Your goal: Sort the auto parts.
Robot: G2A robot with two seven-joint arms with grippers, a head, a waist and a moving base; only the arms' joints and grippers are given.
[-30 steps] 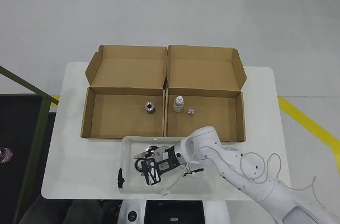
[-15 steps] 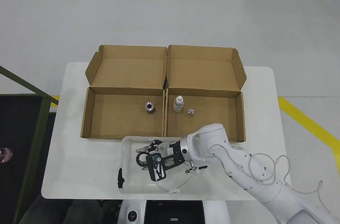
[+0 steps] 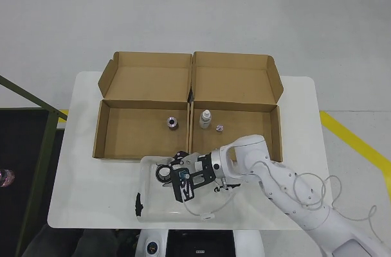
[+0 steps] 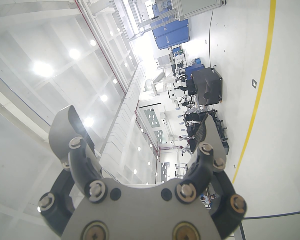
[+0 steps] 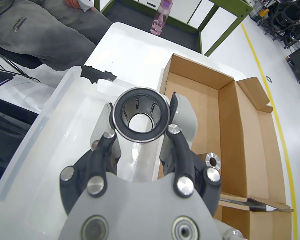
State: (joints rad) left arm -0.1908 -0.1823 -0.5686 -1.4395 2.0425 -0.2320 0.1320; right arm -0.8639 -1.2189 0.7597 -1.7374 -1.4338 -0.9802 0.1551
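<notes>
- The right gripper (image 5: pixel 142 112) is clamped on a metal bearing (image 5: pixel 140 104), one finger on each curved side, so the sleeve cannot roll out
- The bearing hangs over the clear bin (image 5: pixel 27 136), seemingly above its floor, near the wall beside the left box (image 3: pixel 128 138)
- That box already has a similar metal cylinder (image 3: pixel 172 122), so I judge it the proper destination
- The left gripper (image 4: pixel 137 126) is spread wide with nothing inside, and takes no part in the work
</notes>
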